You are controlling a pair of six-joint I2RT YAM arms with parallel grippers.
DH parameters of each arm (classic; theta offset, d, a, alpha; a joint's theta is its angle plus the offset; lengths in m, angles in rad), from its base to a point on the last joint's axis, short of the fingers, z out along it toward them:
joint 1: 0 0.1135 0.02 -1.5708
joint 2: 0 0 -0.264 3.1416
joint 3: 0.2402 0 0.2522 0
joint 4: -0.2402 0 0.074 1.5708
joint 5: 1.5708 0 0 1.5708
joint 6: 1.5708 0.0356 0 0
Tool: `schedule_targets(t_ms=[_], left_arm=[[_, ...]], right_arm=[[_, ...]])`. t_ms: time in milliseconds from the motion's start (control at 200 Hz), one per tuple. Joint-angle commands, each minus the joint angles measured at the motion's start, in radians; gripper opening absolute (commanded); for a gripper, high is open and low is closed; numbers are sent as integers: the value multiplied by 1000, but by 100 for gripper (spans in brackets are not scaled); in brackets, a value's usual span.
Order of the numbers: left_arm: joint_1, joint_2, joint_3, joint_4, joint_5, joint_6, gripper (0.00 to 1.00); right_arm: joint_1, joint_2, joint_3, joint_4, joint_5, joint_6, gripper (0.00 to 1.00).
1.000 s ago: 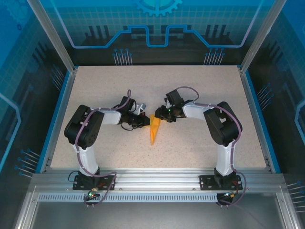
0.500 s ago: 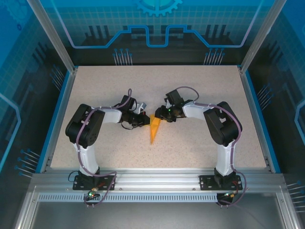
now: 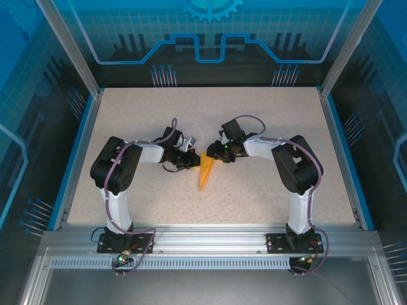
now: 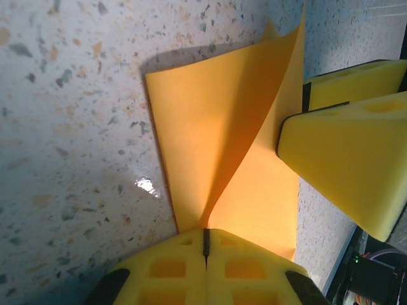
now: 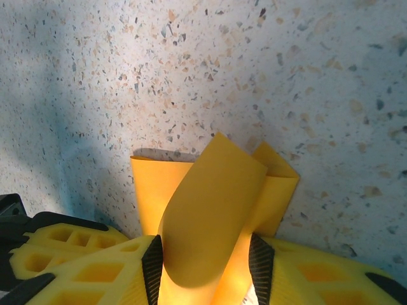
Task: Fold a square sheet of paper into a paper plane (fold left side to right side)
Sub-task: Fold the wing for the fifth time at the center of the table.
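Note:
The square sheet of paper (image 3: 205,171) lies mid-table, bright orange and folded into a narrow wedge with its point toward the arm bases. My left gripper (image 3: 193,161) is at its upper left and my right gripper (image 3: 214,154) at its upper right. In the left wrist view the left gripper (image 4: 205,236) is shut, pinching the base of a raised flap of the paper (image 4: 210,127), with the right gripper's yellow fingers (image 4: 343,159) beside it. In the right wrist view a curled flap of the paper (image 5: 213,210) lies between the right gripper's open fingers, clear of the right-hand pad.
The speckled table (image 3: 267,121) has raised blue side edges (image 3: 79,149) and an aluminium rail (image 3: 210,238) along the near side. Both arms bend inward, so their wrists nearly meet over the paper. Free tabletop spreads behind and to both sides.
The left arm's elbow has shifted slightly right and back. Both grippers and the paper stay almost where they were.

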Motion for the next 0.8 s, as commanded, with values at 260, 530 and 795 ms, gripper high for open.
schedule_targets(t_ms=[260,530,795], left_arm=[[-33,53,-6,-75,-79,72,0],[-55,78,24,-166,-169,95,0],[-66,88,42,-204,-220,98,0]], right_arm=[[4,9,-20,37,-23,-23,45],[2,-43,-55,60,-11,-22,45],[-7,-102,-104,98,-6,-19,47]])
